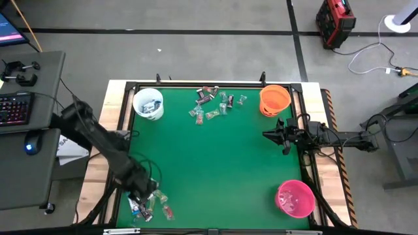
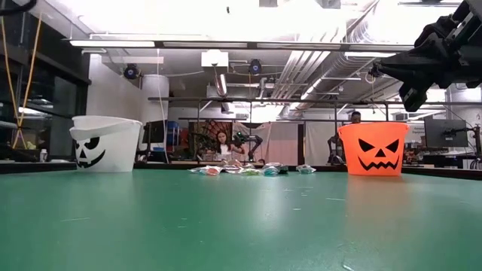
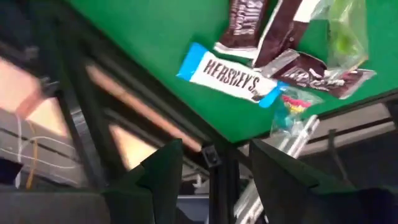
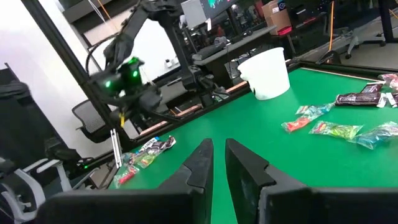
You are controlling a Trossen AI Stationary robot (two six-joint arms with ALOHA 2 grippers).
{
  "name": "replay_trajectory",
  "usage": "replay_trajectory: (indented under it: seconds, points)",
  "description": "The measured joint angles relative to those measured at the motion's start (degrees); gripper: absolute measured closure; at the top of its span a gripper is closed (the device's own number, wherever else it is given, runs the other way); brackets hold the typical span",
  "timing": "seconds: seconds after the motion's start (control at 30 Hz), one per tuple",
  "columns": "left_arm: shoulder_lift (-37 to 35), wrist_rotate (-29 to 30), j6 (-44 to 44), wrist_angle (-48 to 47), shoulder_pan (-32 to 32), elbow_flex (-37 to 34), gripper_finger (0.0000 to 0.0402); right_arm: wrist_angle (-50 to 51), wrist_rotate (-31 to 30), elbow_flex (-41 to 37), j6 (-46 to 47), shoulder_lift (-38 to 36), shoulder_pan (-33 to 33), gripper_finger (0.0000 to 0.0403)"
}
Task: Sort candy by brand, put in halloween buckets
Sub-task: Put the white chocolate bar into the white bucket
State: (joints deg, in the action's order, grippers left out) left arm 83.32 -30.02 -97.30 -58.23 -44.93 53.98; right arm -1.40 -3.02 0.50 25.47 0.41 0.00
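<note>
A green table (image 1: 215, 163) is seen from above, framed by a dark rail. Three small pails are placed on it: a white bucket (image 1: 148, 103) at the far left corner, an orange bucket (image 1: 274, 100) at the far right corner, and a pink bucket (image 1: 294, 198) at the near right corner. From table height, black jack-o'-lantern faces are shown on the white and orange pails, and people are seen in the room far behind.

The candy is found in two groups. One scatter (image 1: 215, 102) is spread along the far edge between the white and orange buckets, with dark brown, reddish and clear greenish wrappers mixed together. A second, smaller pile (image 1: 153, 205) is gathered at the near left corner, close to the table's edge. In the left wrist view this pile is shown to include a blue-and-white Hershey's bar (image 3: 231, 76), dark brown wrappers (image 3: 267, 31) lying just beside it, and a clear greenish sweet (image 3: 342, 31). A few wrappers can be made out inside the white bucket.

The left gripper (image 1: 142, 196) is held at the near left corner, right at the small pile, with its fingers (image 3: 161, 171) partly open and nothing between them. The right gripper (image 1: 274, 136) is held above the table's right side, between the orange and pink buckets and apart from both, with its fingers (image 4: 199, 165) drawn narrow, a slim gap left between them, and nothing gripped
</note>
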Motion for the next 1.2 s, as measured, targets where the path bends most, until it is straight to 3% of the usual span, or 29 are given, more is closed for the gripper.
replay_trajectory:
  seconds: [0.17, 0.37, 0.57, 0.87, 0.97, 1.1, 1.2]
  points:
    - [6.72, -0.04, 2.73, 8.07, -0.96, 0.0, 0.0229, 0.0, 0.01, -0.01, 0.0, 0.0, 0.0, 0.0368]
    - [13.36, -1.44, 7.99, 7.8, -0.92, -1.83, 0.0229, -0.01, 0.02, 0.01, 0.0, -0.01, 0.0, 0.0368]
    - [14.35, -1.5, 10.93, 9.08, -0.92, -4.06, 0.0229, 0.0, 0.01, -0.01, 0.0, -0.01, 0.0, 0.0368]
    - [14.07, -3.07, 14.61, 18.39, -0.69, -9.64, 0.0233, 0.01, 0.02, 0.01, 0.0, -0.01, -0.01, 0.0368]
    - [13.88, -3.42, 17.9, 18.41, 0.13, -9.74, 0.0267, -0.01, 0.01, 0.0, 0.0, -0.01, 0.0, 0.0368]
    - [11.08, 0.04, 21.94, 17.87, 2.25, -9.92, 0.0374, 0.0, 0.01, -0.01, 0.0, -0.01, -0.01, 0.0368]
    - [6.12, 3.63, 23.33, 14.51, 4.79, -9.92, 0.0386, 0.0, 0.01, -0.01, 0.0, -0.01, 0.0, 0.0368]
